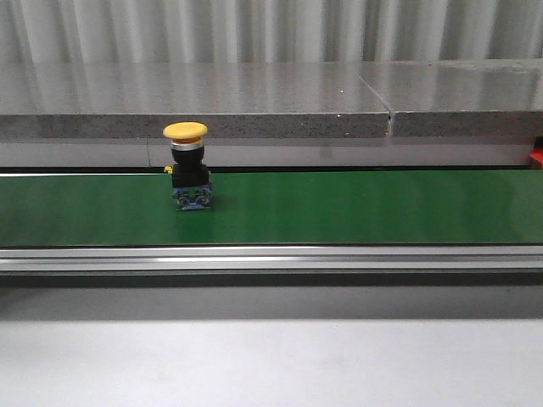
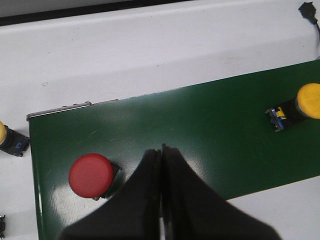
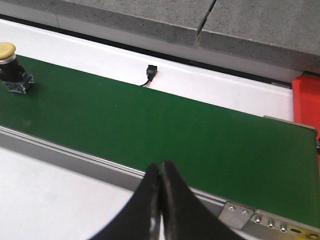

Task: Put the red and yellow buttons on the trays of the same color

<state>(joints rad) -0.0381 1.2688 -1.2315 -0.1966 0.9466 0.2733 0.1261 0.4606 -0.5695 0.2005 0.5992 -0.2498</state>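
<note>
From my station I make out only one container, a red tray (image 3: 306, 102), its edge showing in the right wrist view just past the far end of the green conveyor belt (image 1: 339, 208); what it holds is cut off from me; the front view gives only a red sliver at its right border. That front view shows a single yellow button (image 1: 187, 164) standing upright on the belt, left of centre; the left wrist view adds what the front misses: a red button (image 2: 91, 175) on the belt near its end, just beside the left gripper (image 2: 161, 150), and a second yellow button (image 2: 9, 140) lying off the belt on the white surface; so I count three buttons, two yellow, one red. The left gripper is clenched on nothing; the right gripper (image 3: 160, 167) is likewise closed and empty above the belt's near rail.
</note>
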